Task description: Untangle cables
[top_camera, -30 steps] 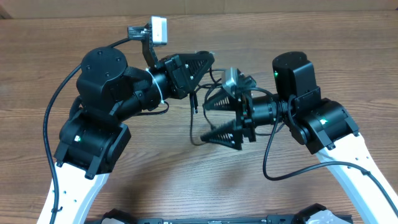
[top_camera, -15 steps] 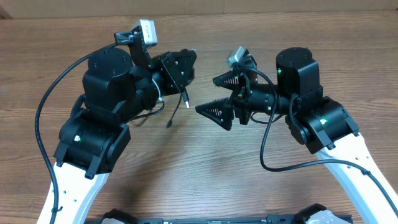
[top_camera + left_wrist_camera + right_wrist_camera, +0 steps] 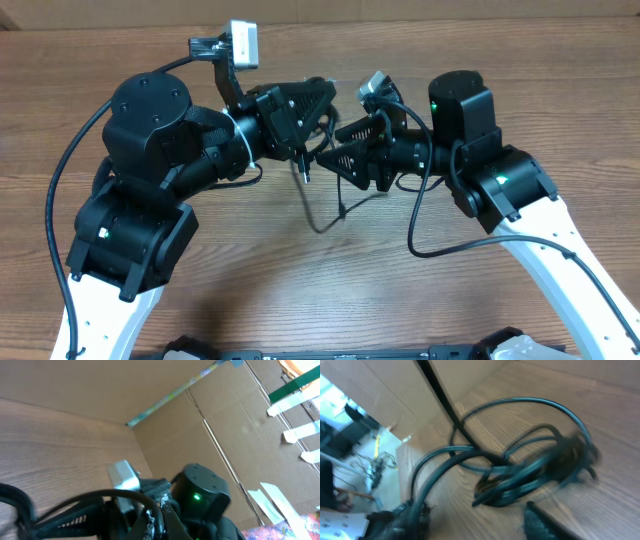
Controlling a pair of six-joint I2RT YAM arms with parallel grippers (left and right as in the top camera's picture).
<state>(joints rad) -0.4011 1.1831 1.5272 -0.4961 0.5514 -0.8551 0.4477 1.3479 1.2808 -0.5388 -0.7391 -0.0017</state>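
The cables [image 3: 311,205] are thin black cords hanging in loops between my two grippers, above the wooden table [image 3: 560,90]. One plug end [image 3: 303,172] dangles below the left gripper. My left gripper [image 3: 322,103] is shut on a cable strand, but the left wrist view does not clearly show its fingers [image 3: 156,521] pinched on the cord. My right gripper [image 3: 334,146] is open, facing the left one. In the right wrist view [image 3: 477,522] the looped cable bundle [image 3: 535,467] hangs blurred just ahead of its spread fingers, and one strand runs past the left finger [image 3: 417,515].
Thick black robot wires arc beside the left arm [image 3: 62,190] and under the right arm [image 3: 425,245]. A cardboard wall [image 3: 210,415] stands behind the table. The two arm bodies crowd the table's middle.
The grippers were apart half a second ago and have come back together at the middle. The hanging cable now droops lower, toward the table.
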